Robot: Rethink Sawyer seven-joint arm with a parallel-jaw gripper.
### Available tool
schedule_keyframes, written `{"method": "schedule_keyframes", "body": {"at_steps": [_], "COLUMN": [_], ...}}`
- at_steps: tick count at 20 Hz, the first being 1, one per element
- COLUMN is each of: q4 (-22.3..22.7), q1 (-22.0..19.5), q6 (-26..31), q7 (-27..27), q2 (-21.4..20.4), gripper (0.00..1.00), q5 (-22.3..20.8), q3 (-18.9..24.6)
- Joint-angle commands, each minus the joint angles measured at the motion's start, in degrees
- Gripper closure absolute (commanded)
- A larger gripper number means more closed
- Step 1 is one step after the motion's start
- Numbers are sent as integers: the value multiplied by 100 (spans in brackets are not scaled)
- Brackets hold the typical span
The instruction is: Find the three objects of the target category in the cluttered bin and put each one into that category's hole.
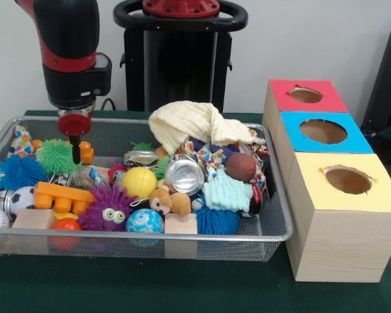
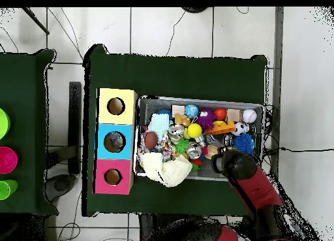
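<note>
The table [image 1: 150, 287], under green cloth, carries a wire bin [image 1: 182, 236] packed with toys and, just beside it, three boxes — red [image 1: 281, 99], blue [image 1: 293, 140], yellow [image 1: 339, 222] — each with a round hole on top. Which category is wanted the pictures do not say, so the search has to stay broad.

The arm [image 1: 68, 45] hangs over the bin's corner farthest from the boxes, with the pincer [image 1: 75, 147] reaching down among the toys near a green spiky ball [image 1: 57, 155] and a small orange block [image 1: 86, 152]. Only one dark tip shows; I cannot tell whether it is parted or closed, or whether it grips anything.

A yellow cloth [image 1: 192, 124] drapes over the far rim and likely hides things — worth lifting aside if the targets do not turn up. Loose round pieces will probably roll under a push: the yellow ball [image 1: 139, 181], the brown ball [image 1: 240, 166], the can [image 1: 184, 176]. Better to come straight down on a chosen piece, grip across its middle, lift clear of the rim, then carry it over the whole bin to the right hole.
</note>
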Motion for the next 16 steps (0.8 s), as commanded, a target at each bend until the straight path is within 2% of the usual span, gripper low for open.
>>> {"method": "schedule_keyframes", "body": {"at_steps": [1,16], "q4": [-502,-546], "q1": [-151,-272], "q6": [-430,-690], "q7": [924,937], "q2": [289,502], "gripper": [0,0], "q5": [240,229], "q3": [779,952]}}
